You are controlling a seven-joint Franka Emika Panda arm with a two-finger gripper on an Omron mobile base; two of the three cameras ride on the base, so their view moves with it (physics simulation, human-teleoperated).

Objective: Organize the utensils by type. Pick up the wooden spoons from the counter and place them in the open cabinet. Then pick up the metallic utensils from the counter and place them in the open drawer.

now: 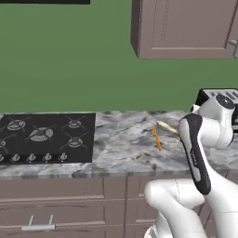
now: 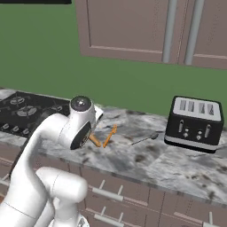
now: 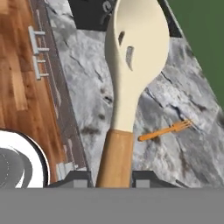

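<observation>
Fingers: the fingers (image 3: 111, 177) are closed on the tan handle of the cream-bowled wooden spoon (image 3: 131, 65), one tip on each side of the handle.
Spoon in hand: it runs straight out ahead of the fingers, slotted bowl farthest from them; in the left base view its pale bowl (image 1: 166, 126) pokes out beside the arm, above the tabletop (image 1: 125, 139).
Step in hand, as I judge it: carry this wooden spoon up to the open cabinet and set it inside.
How to do it well: keep the grip firm and low on the handle. The long bowl end acts as a lever, so move smoothly and avoid quick wrist turns that could twist it between the tips.
Clearance: lift well free of the tabletop before swinging, and lead with the bowl only once the cabinet opening is lined up.
Orange-handled fork (image 3: 165, 130): lies flat on the tabletop beyond the fingers and off to one side of the held spoon, apart from it; leave it for the drawer step.
Dark grey utensil (image 2: 144, 139): rests on the tabletop near the toaster (image 2: 195, 122), well apart from the fingers.
Cabinet (image 1: 186, 28): closed doors show above; which one stands open I cannot tell.
</observation>
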